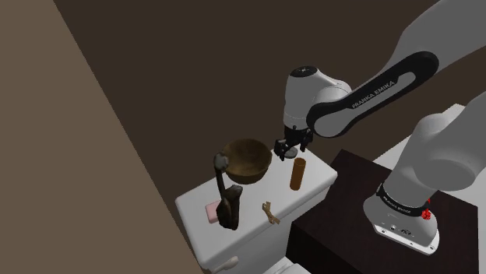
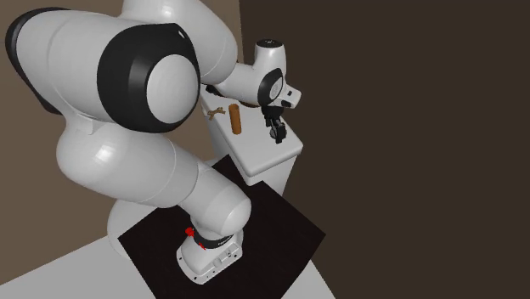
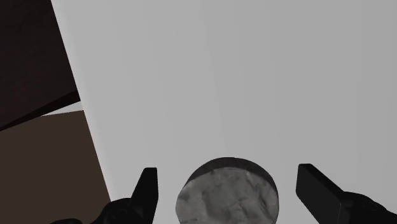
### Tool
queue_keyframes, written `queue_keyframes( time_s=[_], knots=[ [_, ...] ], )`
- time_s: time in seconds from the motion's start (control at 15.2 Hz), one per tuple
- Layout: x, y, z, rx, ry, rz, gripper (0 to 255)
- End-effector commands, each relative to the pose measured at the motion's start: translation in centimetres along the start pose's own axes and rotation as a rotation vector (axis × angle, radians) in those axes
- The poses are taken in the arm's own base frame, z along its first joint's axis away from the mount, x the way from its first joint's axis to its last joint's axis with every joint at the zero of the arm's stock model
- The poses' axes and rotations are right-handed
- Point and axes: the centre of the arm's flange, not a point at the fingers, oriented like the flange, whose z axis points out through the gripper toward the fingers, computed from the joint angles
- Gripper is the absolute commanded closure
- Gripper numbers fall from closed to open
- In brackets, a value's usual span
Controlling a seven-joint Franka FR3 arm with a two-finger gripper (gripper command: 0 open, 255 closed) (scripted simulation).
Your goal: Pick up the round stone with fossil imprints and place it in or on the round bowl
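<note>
A round grey stone [image 3: 227,193] with a rough, imprinted top lies on the white surface [image 3: 254,76]. My gripper [image 3: 228,172] hangs just above it, open. Its two black fingers [image 3: 146,191] stand on either side of the stone, with a gap on each side and no contact. In the shoulder view the gripper [image 1: 291,148] points down at the far edge of the white top, right beside the brown round bowl [image 1: 246,160]. The bowl stands upright to the gripper's left in that view. In the second exterior view the gripper [image 2: 276,130] hovers near the white top's corner.
A brown upright cylinder [image 1: 298,173] stands close to the gripper in the shoulder view. A dark slender figure [image 1: 224,191], a pink block [image 1: 212,212] and a small wooden piece [image 1: 269,212] sit nearer the front. A dark wall rises behind the white top [image 1: 311,191].
</note>
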Motion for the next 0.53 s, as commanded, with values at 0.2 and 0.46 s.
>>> queue_keyframes(
  time_s=[0.2, 0.46],
  knots=[
    [0.02, 0.01, 0.00, 0.000, 0.000, 0.000, 255],
    [-0.02, 0.05, 0.00, 0.000, 0.000, 0.000, 255]
  ],
)
